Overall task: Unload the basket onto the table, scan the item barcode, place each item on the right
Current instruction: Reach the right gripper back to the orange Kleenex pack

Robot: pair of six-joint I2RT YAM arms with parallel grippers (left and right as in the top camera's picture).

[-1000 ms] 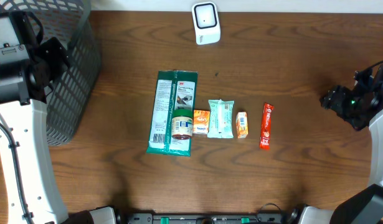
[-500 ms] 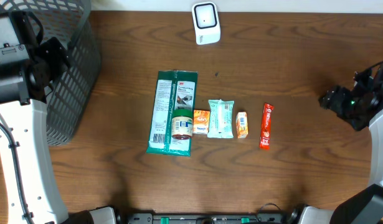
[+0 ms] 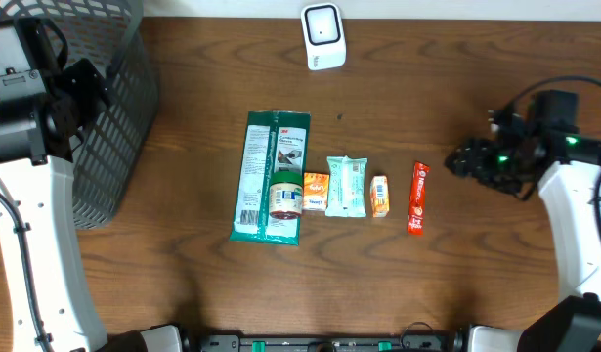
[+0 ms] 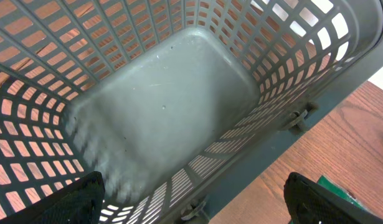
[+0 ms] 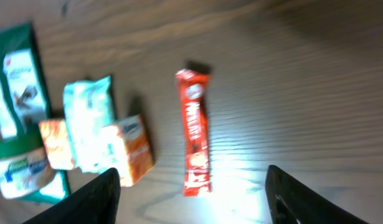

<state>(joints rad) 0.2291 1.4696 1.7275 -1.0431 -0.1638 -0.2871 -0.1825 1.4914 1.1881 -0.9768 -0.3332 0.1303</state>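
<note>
- On the desk (image 3: 476, 284), a red snack stick (image 3: 418, 198) lies flat at the right end of a row of small things, just beside a small orange box (image 3: 379, 196) but not touching it.
- The right fingers (image 5: 101, 196) hang above the stick, spread apart, with nothing in them.
- The left fingers (image 4: 73, 202) are spread wide too, hold nothing, and hang over a grey basket (image 4: 179, 93).
- A white scanner (image 3: 322, 37) stands at the far edge of the desk, well apart from the row.
- I think the stick is the one to scan now, as the right arm is nearest it.
- It looks light and thin, with a shiny wrapper that may slip. What is inside could snap if squeezed hard.
- A good place to hold it is across its narrow middle, one finger on each long side, with a soft squeeze.
- It lies flat, so the fingers must go nearly down to the wood.
- I cannot see the barcode; it may be underneath, so the stick may need a turn.
</note>
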